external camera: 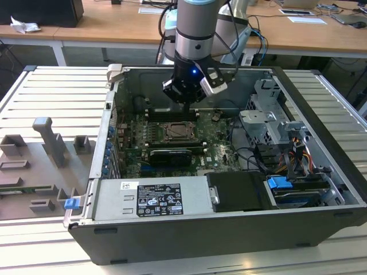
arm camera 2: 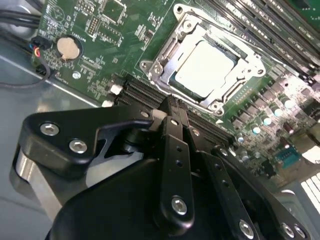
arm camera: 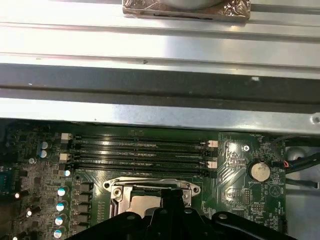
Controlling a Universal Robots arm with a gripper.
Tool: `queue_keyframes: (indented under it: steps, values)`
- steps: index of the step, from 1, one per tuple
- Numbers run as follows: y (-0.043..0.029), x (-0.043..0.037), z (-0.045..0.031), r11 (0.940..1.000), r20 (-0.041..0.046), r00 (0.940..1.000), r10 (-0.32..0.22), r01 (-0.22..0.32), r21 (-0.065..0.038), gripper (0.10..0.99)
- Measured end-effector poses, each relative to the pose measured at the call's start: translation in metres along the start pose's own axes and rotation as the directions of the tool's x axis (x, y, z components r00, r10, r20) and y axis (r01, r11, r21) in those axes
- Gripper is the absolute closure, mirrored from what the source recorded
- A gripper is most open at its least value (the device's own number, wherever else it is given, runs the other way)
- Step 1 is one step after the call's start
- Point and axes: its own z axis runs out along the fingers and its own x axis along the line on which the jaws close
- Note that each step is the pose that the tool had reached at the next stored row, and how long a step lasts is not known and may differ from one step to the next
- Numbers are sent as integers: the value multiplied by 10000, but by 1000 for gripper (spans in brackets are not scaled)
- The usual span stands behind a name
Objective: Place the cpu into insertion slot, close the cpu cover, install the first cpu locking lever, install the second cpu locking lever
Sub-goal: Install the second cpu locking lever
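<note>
Already the cpu (arm camera 2: 204, 68) lay in its socket, the cpu cover (arm camera 2: 165, 55) framing it. Above, the claw (arm camera 2: 172, 107) hung pressed together, empty. Thin, stiff, springy metal, the cover seemed best pushed at its rim.

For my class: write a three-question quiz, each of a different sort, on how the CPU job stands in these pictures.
1. True or false: the cpu lies in the socket.
2. In the second wrist view, the cpu cover is: A) lying down around the cpu, B) standing upright, C) lying outside the computer case.
3. What round silver part sits on the motherboard?

Key: 1 true; 2 A; 3 coin cell battery.
</note>
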Motion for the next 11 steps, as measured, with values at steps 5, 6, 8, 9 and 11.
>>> queue_keyframes:
  steps: [5, 6, 8, 9, 11]
  values:
    - [-61, 3, -162, 10000, 0, 10000, 1, -1, 10, 980]
    - [-116, 5, -168, 10000, -1, 10000, 1, -1, 12, 980]
    - [-176, 7, -173, 10000, -1, 10000, -1, 1, 17, 980]
    - [-213, 9, -174, 10000, -5, 10000, 0, 0, 19, 980]
    - [-289, 12, -167, 10000, -95, 10000, 10, -10, 15, 980]
